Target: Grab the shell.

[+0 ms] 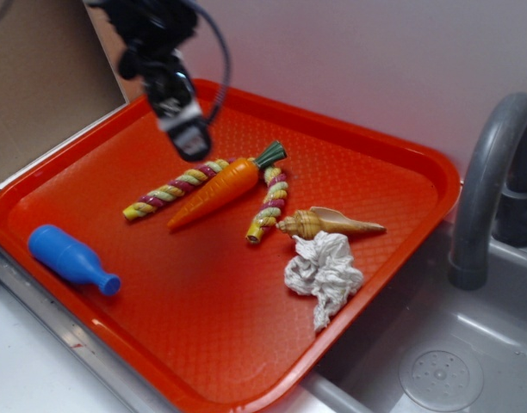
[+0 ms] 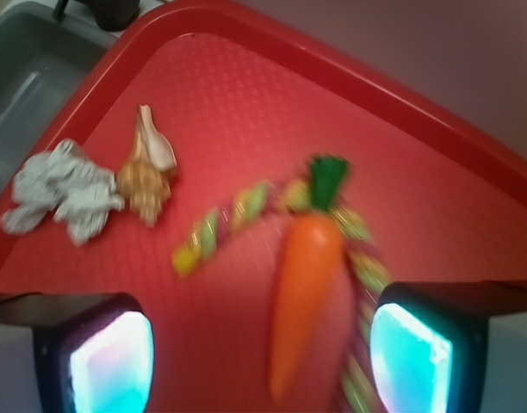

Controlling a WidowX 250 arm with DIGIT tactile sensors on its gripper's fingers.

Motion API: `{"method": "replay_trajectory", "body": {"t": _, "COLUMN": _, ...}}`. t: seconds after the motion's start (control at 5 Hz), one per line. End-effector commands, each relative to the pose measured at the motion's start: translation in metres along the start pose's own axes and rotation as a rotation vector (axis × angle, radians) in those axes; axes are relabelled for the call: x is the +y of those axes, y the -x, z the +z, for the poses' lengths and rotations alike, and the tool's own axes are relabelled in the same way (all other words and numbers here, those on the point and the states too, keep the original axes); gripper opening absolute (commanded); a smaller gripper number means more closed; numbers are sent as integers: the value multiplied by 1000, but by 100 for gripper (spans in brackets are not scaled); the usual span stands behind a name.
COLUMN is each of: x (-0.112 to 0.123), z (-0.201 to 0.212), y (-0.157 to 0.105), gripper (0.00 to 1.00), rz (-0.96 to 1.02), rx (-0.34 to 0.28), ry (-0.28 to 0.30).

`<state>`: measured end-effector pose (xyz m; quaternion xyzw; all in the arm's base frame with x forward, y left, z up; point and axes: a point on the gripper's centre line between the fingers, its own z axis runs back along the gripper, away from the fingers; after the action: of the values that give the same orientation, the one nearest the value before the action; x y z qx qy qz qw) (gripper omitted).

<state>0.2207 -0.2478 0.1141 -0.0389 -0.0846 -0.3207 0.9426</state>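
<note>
The shell [image 1: 326, 224] is tan and cream with a ribbed whorl and a long tip pointing right; it lies on the orange tray [image 1: 203, 318], right of centre. In the wrist view the shell [image 2: 148, 175] sits upper left, well away from my fingers. My gripper [image 1: 188, 138] hangs in the air above the tray's back left part, over the near end of the carrot and rope stick. The gripper [image 2: 259, 357] is open, its two glowing pads wide apart, with nothing between them but tray and carrot far below.
A toy carrot [image 1: 225, 188] and one bent twisted rope stick [image 1: 173, 189] [image 1: 269, 205] lie left of the shell. A white-grey rag [image 1: 324, 274] touches the shell's front. A blue bottle [image 1: 71, 257] lies at the tray's left. A grey sink [image 1: 436, 361] and faucet [image 1: 487, 181] stand to the right.
</note>
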Motion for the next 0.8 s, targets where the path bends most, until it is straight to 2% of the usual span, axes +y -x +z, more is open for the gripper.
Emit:
{"method": "replay_trajectory", "body": {"t": 0.0, "x": -52, "z": -26, "y": -39, "gripper": 100, "rz": -184, "rx": -42, "ry": 129}}
{"method": "replay_trajectory", "body": {"t": 0.2, "x": -65, "z": -43, "y": -44, "gripper": 100, "rz": -230, "rx": -7, "ry": 139}}
{"method": "replay_trajectory", "body": {"t": 0.4, "x": -71, "z": -57, "y": -48, "gripper": 100, "rz": -270, "rx": 13, "ry": 173}}
{"method": "replay_trajectory", "body": {"t": 0.6, "x": -76, "z": -64, "y": -48, "gripper": 100, "rz": -278, "rx": 47, "ry": 158}}
